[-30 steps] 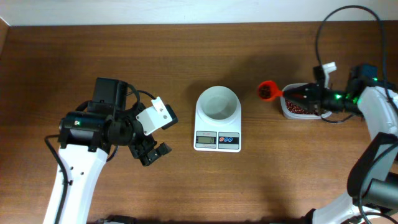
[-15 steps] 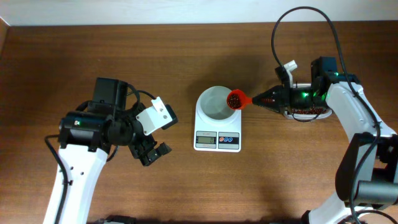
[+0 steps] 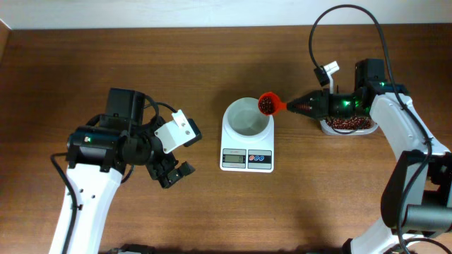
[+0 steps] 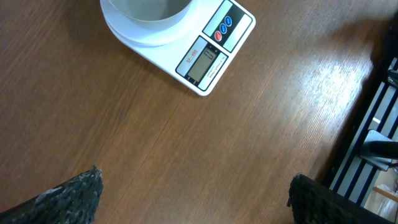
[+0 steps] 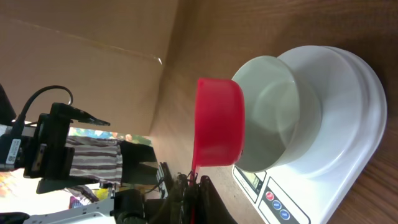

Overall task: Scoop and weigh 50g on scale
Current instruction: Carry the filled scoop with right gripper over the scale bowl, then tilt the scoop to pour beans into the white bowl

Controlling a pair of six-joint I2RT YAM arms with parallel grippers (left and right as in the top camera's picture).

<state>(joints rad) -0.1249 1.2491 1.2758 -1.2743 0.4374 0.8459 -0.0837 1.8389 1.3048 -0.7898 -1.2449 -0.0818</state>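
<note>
Red-brown beans sit in scoop — just ahead of right gripper.

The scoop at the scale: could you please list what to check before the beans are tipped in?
1. Beans in scoop: ok, loaded.
2. Right claw shut on the scoop handle: ok.
3. Scoop centred over bowl: not ok, it hangs at the rim.
4. Bowl empty: ok.
5. Display zeroed: ok, it reads 0.
6. Left claw clear of scale: ok, open and apart.
</note>
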